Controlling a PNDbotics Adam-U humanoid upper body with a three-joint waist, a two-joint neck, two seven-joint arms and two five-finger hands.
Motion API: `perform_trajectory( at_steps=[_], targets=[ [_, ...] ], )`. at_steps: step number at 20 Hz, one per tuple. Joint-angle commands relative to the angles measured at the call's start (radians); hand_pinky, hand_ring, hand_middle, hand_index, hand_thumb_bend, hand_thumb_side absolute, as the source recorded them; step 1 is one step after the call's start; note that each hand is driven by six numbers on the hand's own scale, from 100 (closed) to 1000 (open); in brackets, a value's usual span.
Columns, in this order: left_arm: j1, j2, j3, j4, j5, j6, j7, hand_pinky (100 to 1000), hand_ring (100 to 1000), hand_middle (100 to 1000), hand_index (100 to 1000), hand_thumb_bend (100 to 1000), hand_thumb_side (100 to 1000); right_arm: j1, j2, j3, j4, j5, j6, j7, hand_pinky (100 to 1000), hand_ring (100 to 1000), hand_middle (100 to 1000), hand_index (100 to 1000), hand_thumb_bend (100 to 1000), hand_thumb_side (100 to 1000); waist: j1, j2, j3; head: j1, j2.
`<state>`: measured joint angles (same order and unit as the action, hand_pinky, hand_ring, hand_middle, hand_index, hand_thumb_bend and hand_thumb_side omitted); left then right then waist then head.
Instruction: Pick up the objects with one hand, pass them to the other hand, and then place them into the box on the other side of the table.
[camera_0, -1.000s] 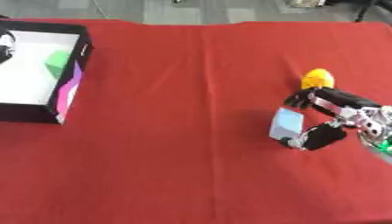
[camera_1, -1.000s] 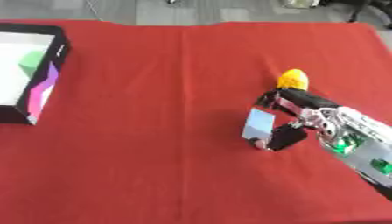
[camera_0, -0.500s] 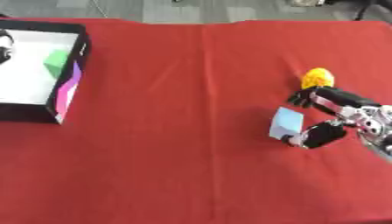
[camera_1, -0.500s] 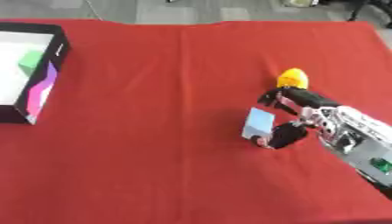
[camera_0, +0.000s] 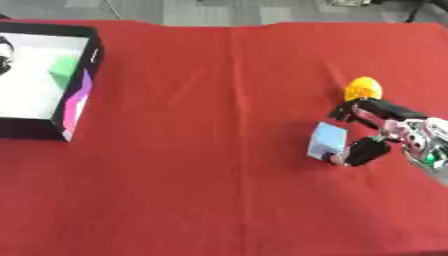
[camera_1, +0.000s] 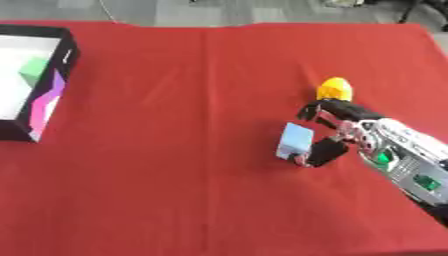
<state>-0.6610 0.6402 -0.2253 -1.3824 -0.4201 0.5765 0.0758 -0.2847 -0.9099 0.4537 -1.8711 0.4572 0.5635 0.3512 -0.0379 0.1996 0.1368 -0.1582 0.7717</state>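
Block of pale blue (camera_1: 296, 140) is sitting on the right part of the red tablecloth (camera_0: 201, 150), tilted up on edge, and the right hand (camera_1: 337, 131) is open beside it: the thumb is at its lower right corner while the fingers are standing apart above and to the right of it, so the hand is not yet pinching the block. The block is not yet clearing the cloth. A yellow object (camera_0: 362, 88) is lying just behind the hand, apparently waiting its turn. The black box with a white floor (camera_0: 80, 90) is standing well apart at the far left edge, a green object (camera_0: 63, 67) resting inside it, which suggests one piece is already delivered. The left hand is showing only in part, at the left edge of the left eye view, so the pass is not yet being set up.
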Motion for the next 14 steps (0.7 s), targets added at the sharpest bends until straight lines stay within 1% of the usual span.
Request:
perform_trajectory(
  at_steps=[1,8,14],
  targets=[
    [-0.015,0.016,0.013,-0.01,-0.001,-0.003,0.0,828,734,715,761,156,705,-0.017,-0.012,0.0,0.011,0.013,-0.006,0.005,854,805,727,805,486,283,0.015,0.0,0.002,-0.007,-0.002],
    [-0.016,0.014,0.012,-0.013,0.001,-0.005,0.001,829,734,715,760,151,705,-0.024,0.001,0.013,0.043,0.035,-0.004,0.007,843,788,678,765,464,247,0.016,0.001,0.004,-0.01,-0.002],
    [-0.015,0.013,0.011,-0.013,0.003,-0.006,0.001,830,734,714,760,145,709,-0.022,0.005,0.015,0.047,0.032,0.008,0.009,824,756,625,727,441,184,0.014,-0.001,0.003,-0.01,-0.002]
  ],
)
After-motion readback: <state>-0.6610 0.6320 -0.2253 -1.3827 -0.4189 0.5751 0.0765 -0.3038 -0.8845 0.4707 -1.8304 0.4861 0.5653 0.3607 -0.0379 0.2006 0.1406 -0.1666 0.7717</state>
